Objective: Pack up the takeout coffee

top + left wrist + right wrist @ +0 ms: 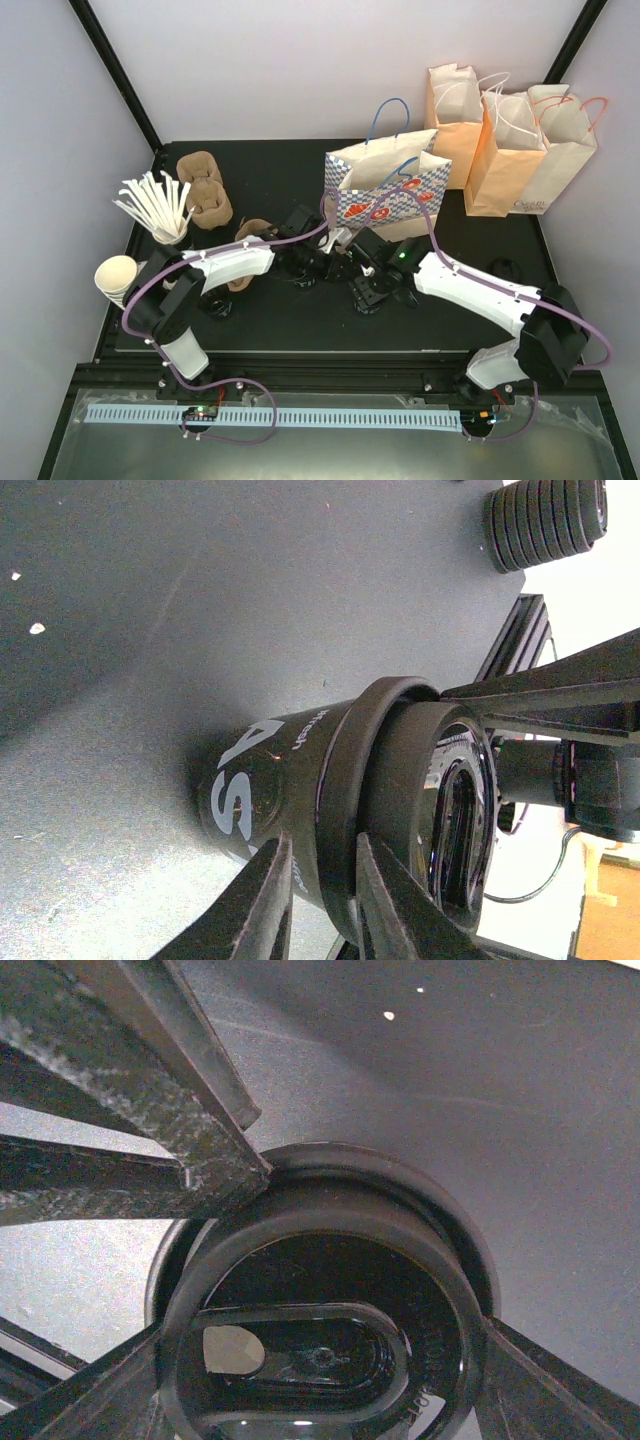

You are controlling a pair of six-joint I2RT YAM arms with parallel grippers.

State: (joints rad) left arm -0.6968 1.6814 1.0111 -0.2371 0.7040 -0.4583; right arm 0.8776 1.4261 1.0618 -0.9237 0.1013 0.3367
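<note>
At the takeout coffee [330, 1210]: right end effector [325, 1335] wide around its lid, left end effector [322, 852] open at the rim.

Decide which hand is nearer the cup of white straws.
Left. The left hand sits right of the cup of white straws, mid-table; the right hand lies further right, beyond it.

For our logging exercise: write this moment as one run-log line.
coffee cup: upright on table; left pincer: open at lid rim; right pincer: closing around lid
</note>
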